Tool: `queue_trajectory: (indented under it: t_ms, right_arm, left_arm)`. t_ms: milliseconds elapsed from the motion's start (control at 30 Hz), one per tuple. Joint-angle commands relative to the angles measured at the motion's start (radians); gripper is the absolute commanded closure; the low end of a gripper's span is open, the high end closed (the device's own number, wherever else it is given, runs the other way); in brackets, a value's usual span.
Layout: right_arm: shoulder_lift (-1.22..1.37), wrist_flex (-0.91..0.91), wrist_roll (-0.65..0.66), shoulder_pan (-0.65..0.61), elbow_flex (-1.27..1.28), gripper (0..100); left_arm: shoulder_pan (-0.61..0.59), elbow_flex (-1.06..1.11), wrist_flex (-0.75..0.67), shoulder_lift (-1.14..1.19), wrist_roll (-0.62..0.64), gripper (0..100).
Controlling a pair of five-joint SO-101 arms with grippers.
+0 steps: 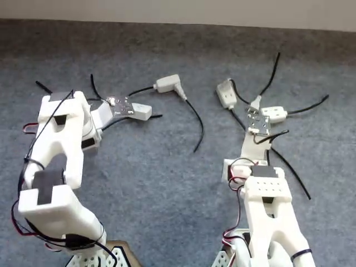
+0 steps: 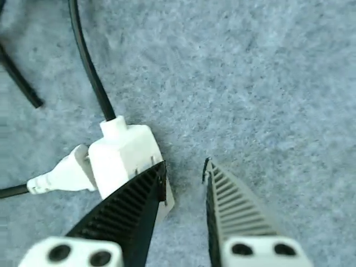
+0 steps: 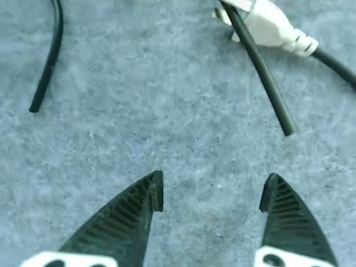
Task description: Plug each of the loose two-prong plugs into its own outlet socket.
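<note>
The grey carpeted desk (image 1: pixel 167 183) is taken in first, strewn with white fittings and black leads, and the two white arms (image 1: pixel 55 156) are set low over it. The left gripper (image 2: pixel 183 175) is held with its jaws apart. Its dark finger (image 2: pixel 139 194) is laid over the corner of the white box-shaped outlet socket (image 2: pixel 125 153), and the pale one is left on bare carpet beside it. That socket looks already served: a small white two-prong plug (image 2: pixel 61 175) is pressed against its side face, though the prongs are hidden. A second white outlet socket (image 1: pixel 273 114) is found just beside the right arm's tip, and its holes can be seen to be empty. A third white outlet socket, with a plug (image 1: pixel 167 83) already in it, is left lying well apart from the other two. The right gripper (image 3: pixel 214 194) is spread wide over bare carpet, with a white moulded plug (image 3: pixel 272 25) ahead, crossed by a loose black cable (image 3: pixel 261 78). As a judgement, that plug should be taken by its flat sides and the crossing cable avoided. The prongs should be kept free and squared to the slots, and the socket braced against sliding.
</note>
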Motion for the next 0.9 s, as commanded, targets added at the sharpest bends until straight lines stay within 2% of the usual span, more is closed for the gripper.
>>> queue_trajectory:
  t_ms: [0,267,567,767,867]
  right_arm:
    - [-0.015,-0.065,0.000,0.010,0.021,72.4]
    - [-0.013,-0.120,0.002,0.008,0.048,72.4]
    - [-0.007,-0.120,0.002,0.005,0.048,72.4]
    - [-0.008,-0.220,0.032,0.005,0.117,72.4]
    - [-0.015,-0.226,0.063,-0.001,0.136,72.4]
  left_arm:
    - [-0.007,-0.053,0.011,0.044,-0.008,89]
    - [-0.062,-0.067,0.018,0.061,-0.014,89]
    - [-0.059,-0.059,0.063,-0.225,-0.014,89]
    - [-0.088,-0.059,-0.163,-0.108,-0.008,82]
    - [-0.104,-0.070,-0.241,-0.002,-0.014,81]
